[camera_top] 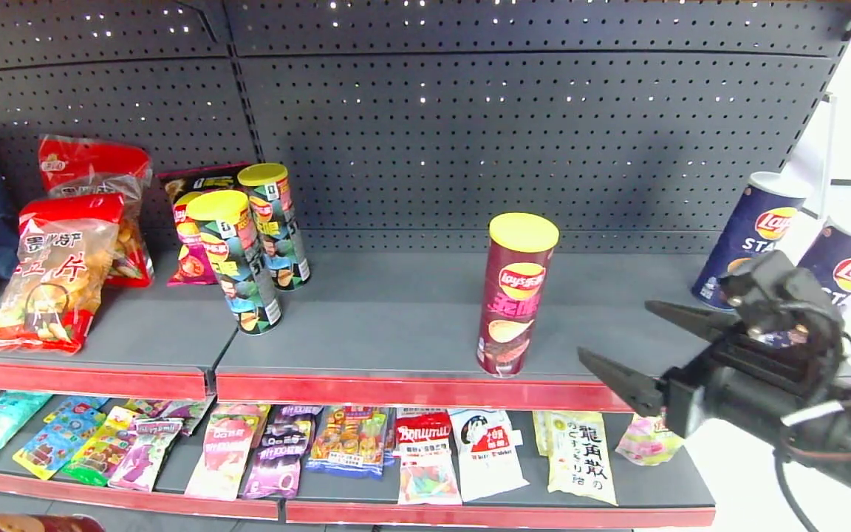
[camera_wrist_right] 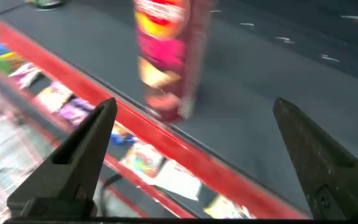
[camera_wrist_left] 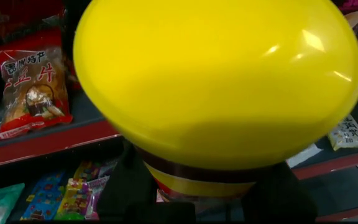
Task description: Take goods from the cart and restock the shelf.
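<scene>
Grey pegboard (camera_top: 544,133) backs a shelf (camera_top: 396,325) with a red front lip. Near that lip the maroon can (camera_top: 515,295) stands upright under its yellow lid, label outward, as stock is faced for shoppers. At its 4 o'clock, and apart from it, the right claw (camera_top: 614,329) is spread wide and empty, tips aimed toward the can. The left claw (camera_wrist_left: 197,190) appears to pinch a second can (camera_wrist_left: 216,81) low on its body, with the lid toward the wrist camera. That grip likely lets the can go down upright.

Two black patterned cans (camera_top: 248,251) stand together at the maroon can's 10 o'clock. Red snack bags (camera_top: 49,281) lie at 9 o'clock, and blue cans (camera_top: 754,229) stand at 2 o'clock. The lower tier (camera_top: 662,480) holds flat sachets (camera_top: 351,443) in a row.
</scene>
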Motion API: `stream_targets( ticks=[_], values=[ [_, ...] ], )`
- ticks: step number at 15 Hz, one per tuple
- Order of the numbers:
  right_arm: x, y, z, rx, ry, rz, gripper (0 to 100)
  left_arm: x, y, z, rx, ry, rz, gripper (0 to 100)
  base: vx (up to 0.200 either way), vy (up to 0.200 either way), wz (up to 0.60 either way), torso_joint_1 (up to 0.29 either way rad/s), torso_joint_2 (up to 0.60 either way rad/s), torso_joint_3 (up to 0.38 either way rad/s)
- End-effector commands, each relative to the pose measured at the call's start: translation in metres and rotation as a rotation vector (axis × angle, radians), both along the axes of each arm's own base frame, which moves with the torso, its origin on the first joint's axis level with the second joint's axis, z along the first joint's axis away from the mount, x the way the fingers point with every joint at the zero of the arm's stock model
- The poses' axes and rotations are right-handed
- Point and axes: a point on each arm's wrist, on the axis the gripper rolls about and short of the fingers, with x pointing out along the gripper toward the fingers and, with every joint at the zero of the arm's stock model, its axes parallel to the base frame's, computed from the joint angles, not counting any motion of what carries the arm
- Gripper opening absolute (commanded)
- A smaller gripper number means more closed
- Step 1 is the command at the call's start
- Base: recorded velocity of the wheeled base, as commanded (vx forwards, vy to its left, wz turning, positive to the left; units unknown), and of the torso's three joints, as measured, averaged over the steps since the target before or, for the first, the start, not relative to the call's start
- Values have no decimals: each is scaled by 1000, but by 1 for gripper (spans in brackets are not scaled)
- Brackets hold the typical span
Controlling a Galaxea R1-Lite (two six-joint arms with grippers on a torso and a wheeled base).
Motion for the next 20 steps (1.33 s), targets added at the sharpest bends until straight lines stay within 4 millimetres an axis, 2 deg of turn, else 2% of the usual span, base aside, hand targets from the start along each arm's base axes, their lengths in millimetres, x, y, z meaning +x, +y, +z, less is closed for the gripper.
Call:
stream_targets(
  ticks=[1, 2, 3, 4, 5, 7, 8, 11, 13, 17, 18, 19, 20],
  values=[
    [-81, -65, -9, 41, -157, -210, 100, 3, 0, 2, -3, 14, -3, 0, 0, 0, 0, 0, 0, 0],
    [-92, -75, -15, 43, -172, -254, 100, 4, 1, 3, -3, 19, -3, 0, 0, 0, 0, 0, 0, 0],
    [-115, -91, -28, 39, -183, -363, 100, 5, 1, 4, -5, 25, -5, 0, 0, 0, 0, 0, 0, 0],
    [-123, -96, -33, 36, -176, -397, 100, 6, 1, 4, -6, 31, -8, 0, 0, 0, 0, 0, 0, 0],
    [-148, -103, -47, 25, -154, -458, 100, 10, 1, 5, -11, 56, -38, 0, 0, 0, 0, 0, 0, 0],
    [-179, -110, -66, 23, -149, -458, 100, 14, 2, 12, -14, 71, -52, 0, 0, 0, 0, 0, 0, 0],
    [-187, -112, -74, 13, -121, -462, 100, 18, 2, 14, -18, 84, -54, 0, 0, 0, 0, 0, 0, 0],
    [-183, -113, -71, 17, -60, -537, 100, 21, 2, 14, -29, 106, -72, 0, 0, 0, 0, 0, 0, 0],
    [-172, -113, -67, -48, 19, -689, 100, 22, 3, 14, -32, 116, -76, 0, 0, 0, 0, 0, 0, 0],
    [-167, -113, -65, -102, 84, -948, 100, 21, 2, 14, -55, 113, -76, 0, 0, 0, 0, 0, 0, 0],
    [-167, -113, -68, -108, 92, -959, 100, 21, 2, 14, -55, 113, -76, 0, 0, 0, 0, 0, 0, 0],
    [-173, -111, -80, -79, 63, -880, 100, 20, 2, 14, -55, 108, -76, 0, 0, 0, 0, 0, 0, 0],
    [-178, -110, -81, -28, 3, -729, 100, 20, 2, 13, -55, 108, -76, 0, 0, 0, 0, 0, 0, 0]
  ],
)
